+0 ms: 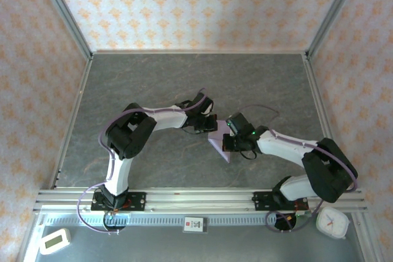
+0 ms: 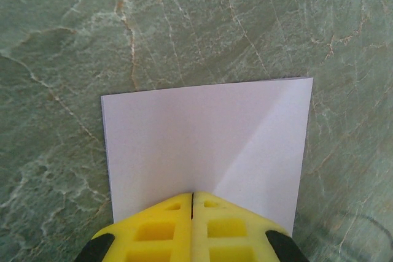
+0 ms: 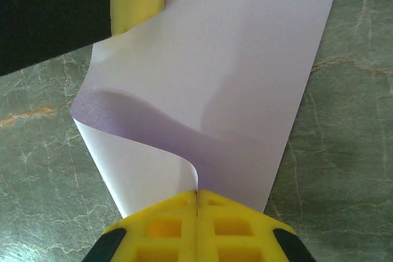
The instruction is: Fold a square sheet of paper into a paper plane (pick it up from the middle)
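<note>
Lavender square sheet of paper [image 1: 219, 145] at mid-table, doubled over and curling, pinched from the left by left gripper [image 2: 193, 196], from the right by right gripper [image 3: 197, 193], both clamped tight on it over marbled green table [image 2: 184, 23].

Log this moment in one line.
left gripper: shut on paper | right gripper: shut on paper | paper: lavender, curled over between both grippers | stage: folding unfinished
</note>
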Controlling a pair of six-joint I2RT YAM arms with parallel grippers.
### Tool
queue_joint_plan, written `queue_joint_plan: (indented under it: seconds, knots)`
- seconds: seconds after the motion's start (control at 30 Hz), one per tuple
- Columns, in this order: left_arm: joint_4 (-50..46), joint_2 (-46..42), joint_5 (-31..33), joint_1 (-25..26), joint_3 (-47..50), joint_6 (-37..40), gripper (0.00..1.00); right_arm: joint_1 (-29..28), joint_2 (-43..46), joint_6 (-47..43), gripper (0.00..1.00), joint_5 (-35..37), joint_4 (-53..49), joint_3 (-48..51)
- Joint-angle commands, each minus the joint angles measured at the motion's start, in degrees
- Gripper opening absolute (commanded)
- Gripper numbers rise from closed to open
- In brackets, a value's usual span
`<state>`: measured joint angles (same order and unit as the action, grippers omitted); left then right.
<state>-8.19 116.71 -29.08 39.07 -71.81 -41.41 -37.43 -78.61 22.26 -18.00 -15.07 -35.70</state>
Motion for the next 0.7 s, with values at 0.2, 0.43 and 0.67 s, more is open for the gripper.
queue_joint_plan:
  seconds: [0.2,0.43,0.67]
  knots:
    - [-7.1,0.9,5.6,0.0,2.9,1.7,0.0,0.4,-0.8,0.5,0.0,-0.1,1.3,2.4]
    - [-7.0,1.0,5.5,0.0,3.1,1.7,0.0,0.4,-1.0,0.5,0.0,0.1,1.4,1.9]
    - [-6.7,1.1,5.5,-0.1,3.3,1.4,0.0,0.4,-1.6,-0.1,0.0,1.1,0.3,-0.4]
